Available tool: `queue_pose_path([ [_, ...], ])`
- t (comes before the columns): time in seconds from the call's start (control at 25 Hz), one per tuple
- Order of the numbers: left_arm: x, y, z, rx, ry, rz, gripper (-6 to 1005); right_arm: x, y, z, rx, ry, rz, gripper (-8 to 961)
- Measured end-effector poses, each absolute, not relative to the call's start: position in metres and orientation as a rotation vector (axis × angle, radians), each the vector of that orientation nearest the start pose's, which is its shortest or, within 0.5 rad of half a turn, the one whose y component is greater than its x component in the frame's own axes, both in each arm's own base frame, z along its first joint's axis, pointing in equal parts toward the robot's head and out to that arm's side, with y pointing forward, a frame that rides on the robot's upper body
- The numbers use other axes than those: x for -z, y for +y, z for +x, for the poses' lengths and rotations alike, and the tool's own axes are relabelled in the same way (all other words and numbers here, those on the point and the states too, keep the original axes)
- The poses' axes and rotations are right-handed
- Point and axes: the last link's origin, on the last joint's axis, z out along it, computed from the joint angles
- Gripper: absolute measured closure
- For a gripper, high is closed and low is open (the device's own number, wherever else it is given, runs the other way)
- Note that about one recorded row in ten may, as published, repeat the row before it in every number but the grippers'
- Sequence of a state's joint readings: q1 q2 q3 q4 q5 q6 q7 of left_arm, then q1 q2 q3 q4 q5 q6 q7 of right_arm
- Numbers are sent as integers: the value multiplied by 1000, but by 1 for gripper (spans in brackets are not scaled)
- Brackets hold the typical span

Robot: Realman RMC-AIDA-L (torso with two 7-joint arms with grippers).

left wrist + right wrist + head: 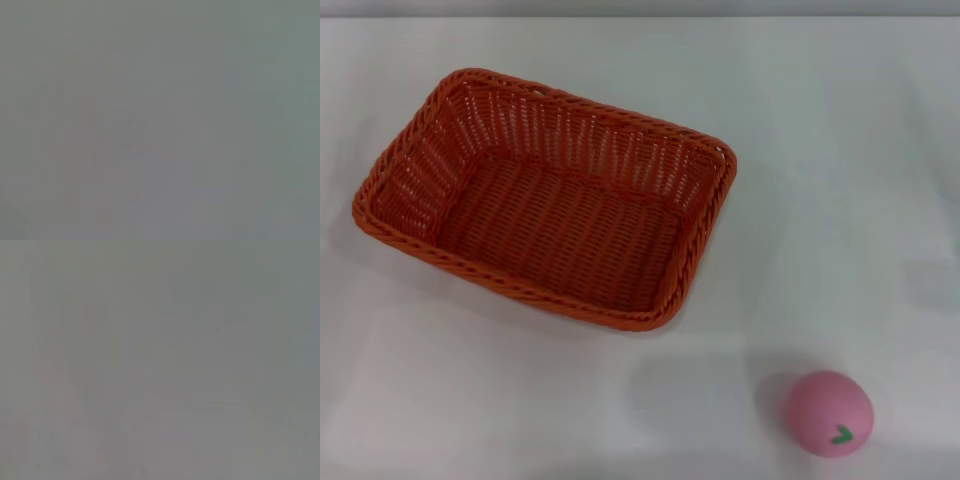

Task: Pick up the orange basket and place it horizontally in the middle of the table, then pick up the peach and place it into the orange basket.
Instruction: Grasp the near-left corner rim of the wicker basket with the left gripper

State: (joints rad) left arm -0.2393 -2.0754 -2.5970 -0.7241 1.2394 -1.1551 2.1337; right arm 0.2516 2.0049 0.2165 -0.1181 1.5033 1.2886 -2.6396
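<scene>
The orange basket point(545, 195) lies upright and empty on the white table point(840, 150), left of centre in the head view, its long side slanting from upper left to lower right. The peach point(828, 413), a small pink ball with a green leaf mark, rests on the table near the front edge at the right, apart from the basket. Neither gripper shows in the head view. Both wrist views show only a plain grey surface, with no fingers and no objects.
Bare white tabletop surrounds the basket on the right and at the back. The table's far edge point(640, 16) runs along the top of the head view.
</scene>
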Motion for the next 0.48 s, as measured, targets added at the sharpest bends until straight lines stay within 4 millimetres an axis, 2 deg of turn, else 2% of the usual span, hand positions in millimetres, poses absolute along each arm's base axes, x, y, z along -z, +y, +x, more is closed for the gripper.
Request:
queue_pose_path([
  [0.48,-133,310,-368,745,-561,-1606,125,-72,245,432,-602,704,-1398,80],
])
